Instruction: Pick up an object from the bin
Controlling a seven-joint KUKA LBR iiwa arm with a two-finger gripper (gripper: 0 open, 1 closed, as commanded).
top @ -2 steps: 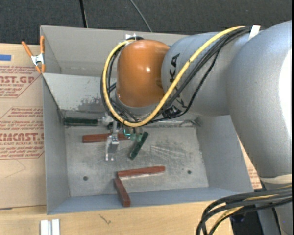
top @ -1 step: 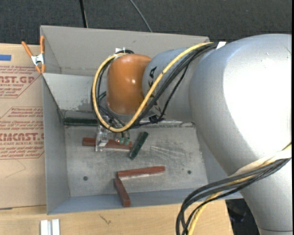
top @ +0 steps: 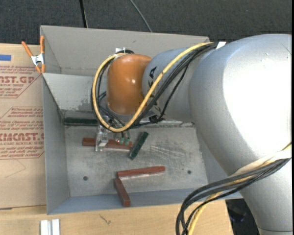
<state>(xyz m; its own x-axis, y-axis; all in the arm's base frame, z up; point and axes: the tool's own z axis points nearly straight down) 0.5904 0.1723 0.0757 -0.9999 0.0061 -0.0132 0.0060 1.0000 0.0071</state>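
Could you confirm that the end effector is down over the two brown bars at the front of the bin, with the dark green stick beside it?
Not quite: the camera view shows the end effector down over the short reddish-brown piece further back, left of centre, not the two brown bars at the front. The dark green stick is indeed beside it.

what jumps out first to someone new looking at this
The big silver arm with its orange wrist cover reaches in from the right, gripper low over a small reddish-brown stick at the bin floor's left. A dark green stick lies tilted right of it; a long brown bar and a short brown bar make a rough L near the front.
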